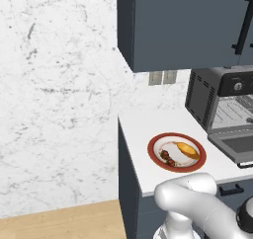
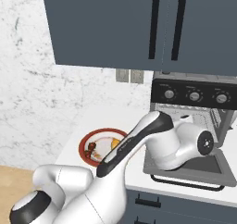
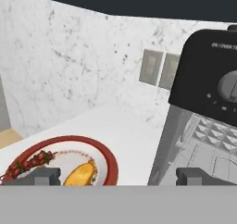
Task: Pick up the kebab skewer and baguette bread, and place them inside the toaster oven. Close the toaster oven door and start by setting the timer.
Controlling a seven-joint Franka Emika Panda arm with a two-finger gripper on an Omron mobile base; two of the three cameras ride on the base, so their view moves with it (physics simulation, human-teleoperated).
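Observation:
A red-rimmed plate [image 1: 176, 134] lies on the white counter left of the toaster oven [image 1: 200, 97]. On it are the golden baguette bread [image 1: 189, 150] and, to its left, the dark red kebab skewer [image 1: 167, 157]. The toaster oven door [image 1: 239, 145] hangs open, lying flat forward with the wire rack visible inside. In the hand view my gripper [image 3: 119, 177] is open wide and holds nothing. It hovers above the counter between the plate [image 3: 109, 160] and the oven [image 3: 203, 79], with the skewer [image 3: 30, 164] and baguette [image 3: 82, 173] at lower left. My arm hides part of the plate [image 2: 88, 142] in the right base view.
Dark blue wall cabinets [image 1: 188, 25] hang low over the counter and oven. Two wall outlets [image 3: 159, 69] sit on the marble backsplash behind. The counter ends at its left edge [image 1: 129, 154], with wooden floor below. Control knobs [image 2: 194, 96] line the oven's top front.

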